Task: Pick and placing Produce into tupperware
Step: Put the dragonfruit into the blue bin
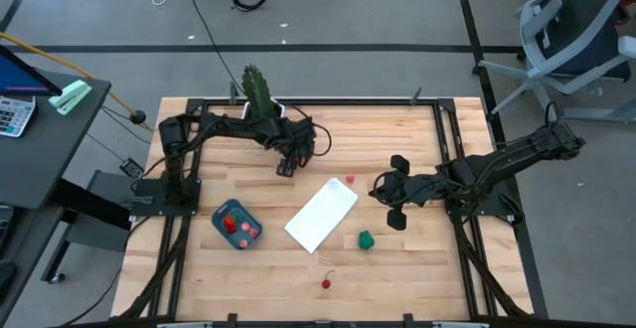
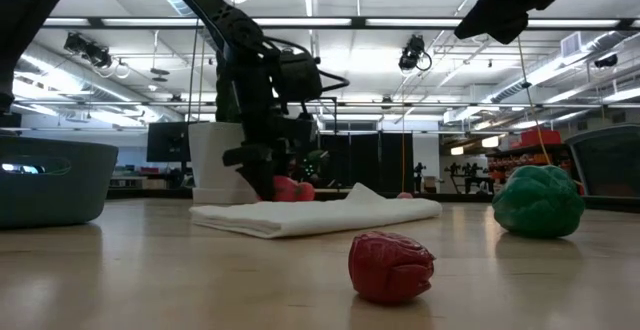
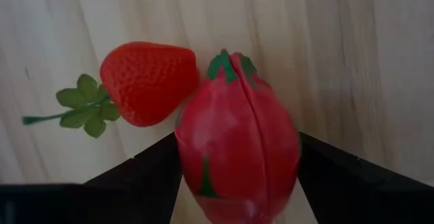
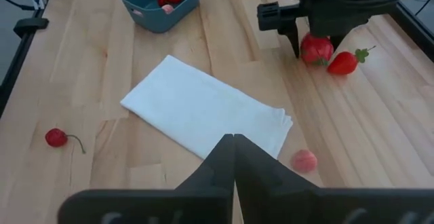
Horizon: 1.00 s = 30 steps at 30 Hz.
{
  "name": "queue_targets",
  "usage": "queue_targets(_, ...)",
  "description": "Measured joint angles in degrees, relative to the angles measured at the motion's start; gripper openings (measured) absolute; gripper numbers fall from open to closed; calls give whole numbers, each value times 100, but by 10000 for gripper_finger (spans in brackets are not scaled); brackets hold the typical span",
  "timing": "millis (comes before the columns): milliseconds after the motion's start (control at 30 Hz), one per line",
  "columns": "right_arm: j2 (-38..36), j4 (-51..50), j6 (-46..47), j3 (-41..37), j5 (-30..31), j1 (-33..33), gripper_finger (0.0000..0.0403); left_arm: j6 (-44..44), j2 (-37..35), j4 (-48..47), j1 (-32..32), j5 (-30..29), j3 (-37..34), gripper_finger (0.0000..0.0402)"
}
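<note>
- Left gripper [image 4: 306,47] closed around red fruit [image 3: 237,139] — strawberry [image 3: 149,81] touching it may be knocked aside on lift.
- Right gripper [image 4: 234,146] shut, empty, hovering to the right of the white panel [image 4: 203,112].

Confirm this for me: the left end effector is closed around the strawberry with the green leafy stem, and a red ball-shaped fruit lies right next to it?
Not quite. The left wrist view shows the left end effector closed around the smooth red fruit. The strawberry with the green leafy stem is the piece lying free right next to it on the table.
</note>
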Motion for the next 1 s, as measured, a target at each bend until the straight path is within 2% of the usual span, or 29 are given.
queue_targets(167, 0, 1, 0, 0, 1, 0, 14, -39, -66, -35, -80, -64, 17, 254)
queue_targets(300, 0, -2, 0, 0, 0, 0, 13, -387, -66, -9, -136, -33, 82, 243)
queue_targets(533, 0, -2, 0, 0, 0, 0, 15, -998, -66, -371, -373, -103, 345, 247)
queue_targets(767, 0, 0, 0, 0, 0, 0, 14, -1280, -71, -1927, -735, -361, 1035, 241)
queue_targets(1000, 0, 0, 2, 0, 0, 0, 14, -3222, -82, -3886, -1142, -363, 1715, 253)
